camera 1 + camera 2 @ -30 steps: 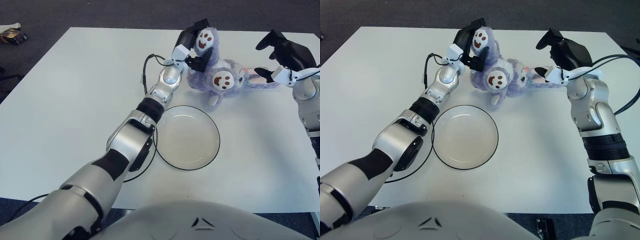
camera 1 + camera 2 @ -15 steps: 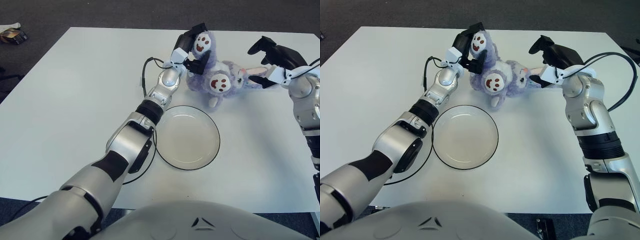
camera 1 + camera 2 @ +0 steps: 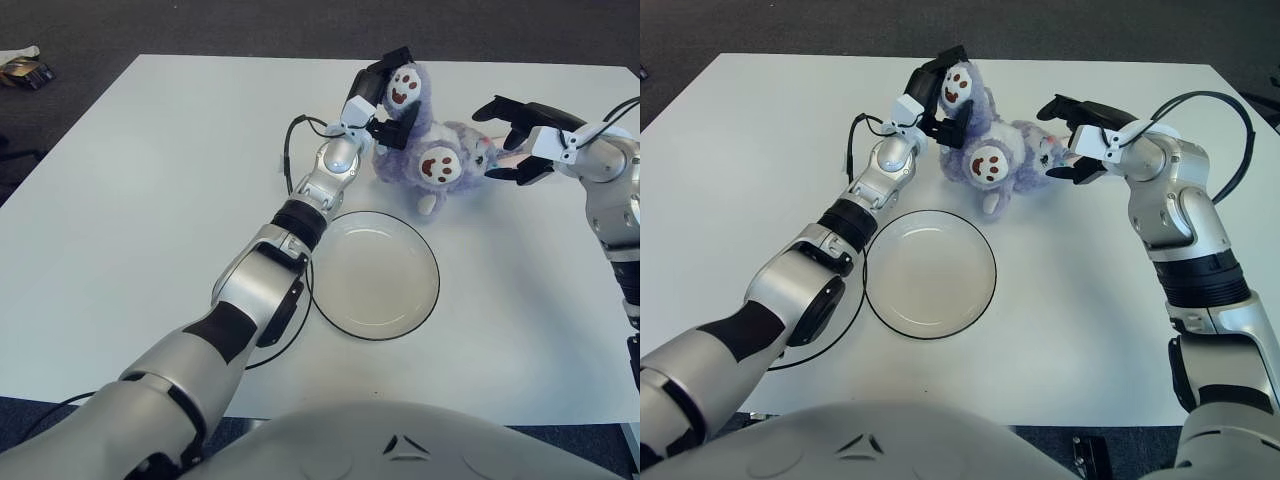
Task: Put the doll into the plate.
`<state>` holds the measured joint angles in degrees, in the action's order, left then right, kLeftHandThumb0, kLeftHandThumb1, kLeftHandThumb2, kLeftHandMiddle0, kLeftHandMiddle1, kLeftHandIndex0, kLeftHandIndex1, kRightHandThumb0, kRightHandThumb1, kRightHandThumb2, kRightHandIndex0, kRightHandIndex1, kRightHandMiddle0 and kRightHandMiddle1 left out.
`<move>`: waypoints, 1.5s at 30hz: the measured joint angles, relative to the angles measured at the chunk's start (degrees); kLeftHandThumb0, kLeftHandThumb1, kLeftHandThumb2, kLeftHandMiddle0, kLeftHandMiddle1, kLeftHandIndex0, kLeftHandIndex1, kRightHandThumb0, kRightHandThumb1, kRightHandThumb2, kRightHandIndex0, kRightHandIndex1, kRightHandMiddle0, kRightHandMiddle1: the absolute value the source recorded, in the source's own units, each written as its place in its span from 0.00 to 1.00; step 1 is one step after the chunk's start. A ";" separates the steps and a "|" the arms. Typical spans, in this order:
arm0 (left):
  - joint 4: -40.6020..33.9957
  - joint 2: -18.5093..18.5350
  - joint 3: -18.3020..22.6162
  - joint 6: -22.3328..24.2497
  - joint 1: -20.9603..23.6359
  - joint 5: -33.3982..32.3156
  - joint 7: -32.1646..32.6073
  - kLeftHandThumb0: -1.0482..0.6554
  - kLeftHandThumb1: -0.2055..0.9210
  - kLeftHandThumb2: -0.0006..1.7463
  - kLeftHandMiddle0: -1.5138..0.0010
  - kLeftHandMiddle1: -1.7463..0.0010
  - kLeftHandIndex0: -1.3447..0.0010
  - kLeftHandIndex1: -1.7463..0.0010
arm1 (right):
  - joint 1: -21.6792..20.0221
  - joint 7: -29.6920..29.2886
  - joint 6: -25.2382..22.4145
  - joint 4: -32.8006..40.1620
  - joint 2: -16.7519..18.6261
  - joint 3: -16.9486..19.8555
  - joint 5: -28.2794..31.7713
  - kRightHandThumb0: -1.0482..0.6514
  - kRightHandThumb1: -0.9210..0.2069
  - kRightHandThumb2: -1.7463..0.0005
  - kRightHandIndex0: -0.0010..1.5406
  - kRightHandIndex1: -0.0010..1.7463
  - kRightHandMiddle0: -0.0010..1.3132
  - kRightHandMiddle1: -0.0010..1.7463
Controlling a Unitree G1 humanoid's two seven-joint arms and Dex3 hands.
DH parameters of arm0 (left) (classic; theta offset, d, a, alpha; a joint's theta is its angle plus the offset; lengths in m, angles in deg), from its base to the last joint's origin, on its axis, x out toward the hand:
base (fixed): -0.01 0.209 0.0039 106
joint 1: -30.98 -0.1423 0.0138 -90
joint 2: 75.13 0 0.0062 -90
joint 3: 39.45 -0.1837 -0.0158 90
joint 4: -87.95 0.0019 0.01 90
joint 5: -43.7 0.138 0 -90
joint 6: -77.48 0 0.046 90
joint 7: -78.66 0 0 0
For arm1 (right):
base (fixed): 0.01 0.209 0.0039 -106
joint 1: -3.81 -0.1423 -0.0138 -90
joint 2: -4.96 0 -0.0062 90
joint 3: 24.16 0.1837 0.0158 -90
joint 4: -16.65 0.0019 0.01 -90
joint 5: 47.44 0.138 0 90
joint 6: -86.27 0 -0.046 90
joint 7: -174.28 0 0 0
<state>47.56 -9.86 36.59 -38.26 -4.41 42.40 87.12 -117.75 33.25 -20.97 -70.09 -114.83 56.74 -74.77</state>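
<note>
A purple plush doll point(image 3: 432, 145) with white paw pads lies on the white table point(image 3: 140, 200), just beyond the plate. My left hand point(image 3: 385, 92) is curled around the doll's raised foot at its left end. My right hand point(image 3: 510, 135) has its fingers spread around the doll's head and ears at its right end, above and below them. The round clear plate point(image 3: 377, 274) with a dark rim sits in front of the doll with nothing in it.
A black cable point(image 3: 291, 150) loops beside my left forearm. The cable also point(image 3: 285, 335) lies on the table left of the plate, partly under my arm. Past the table's far left corner a small object point(image 3: 22, 70) lies on the floor.
My right hand has swung left and down from the table's right side to the doll's head, fingers now spread around it. The left hand and doll have barely moved.
</note>
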 measured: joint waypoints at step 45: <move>-2.52 0.00 -1.16 4.07 -0.16 -0.77 0.56 0.92 0.33 0.86 0.52 0.00 0.27 0.00 | -1.24 -1.19 -14.15 2.31 6.90 -2.48 1.30 0.61 0.78 0.09 0.57 0.95 0.46 0.96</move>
<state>45.04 -9.86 35.43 -34.18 -4.57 41.62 87.68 -118.99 32.06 -35.12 -67.79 -107.93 54.26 -73.47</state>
